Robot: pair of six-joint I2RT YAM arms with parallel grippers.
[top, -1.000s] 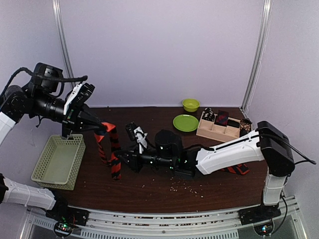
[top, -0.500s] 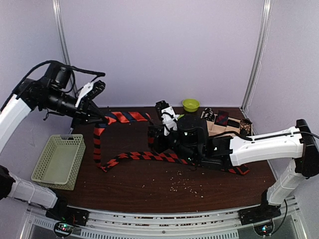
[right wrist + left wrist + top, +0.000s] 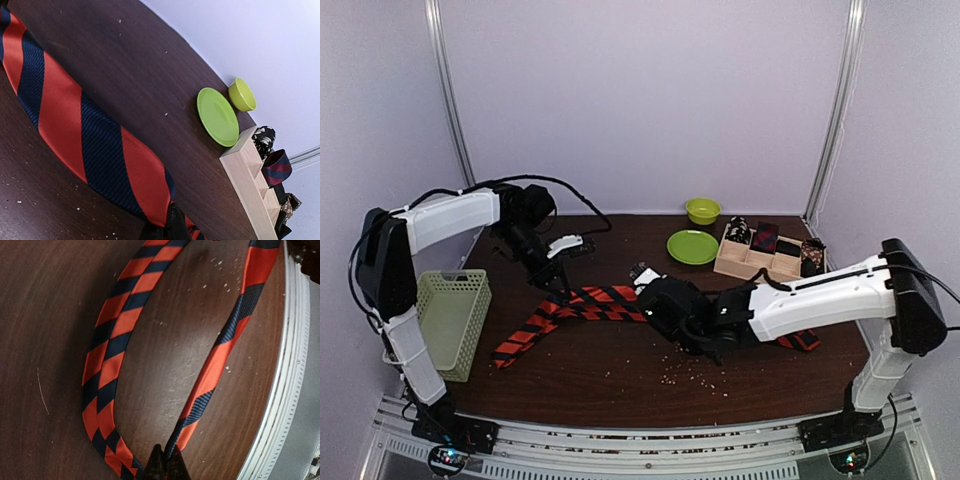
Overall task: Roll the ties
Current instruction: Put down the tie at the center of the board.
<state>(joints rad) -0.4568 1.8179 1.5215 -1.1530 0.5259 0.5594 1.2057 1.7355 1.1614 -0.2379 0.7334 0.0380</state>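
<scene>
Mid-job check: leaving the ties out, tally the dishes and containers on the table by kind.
green bowl: 1
green plate: 1
pale green mesh basket: 1
wooden compartment box: 1
Total: 4

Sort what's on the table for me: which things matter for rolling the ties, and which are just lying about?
Job: striped tie, pinched by the left gripper and right gripper; rolled ties in the wooden box.
Lying about: green plate; green bowl; mesh basket; crumbs.
</scene>
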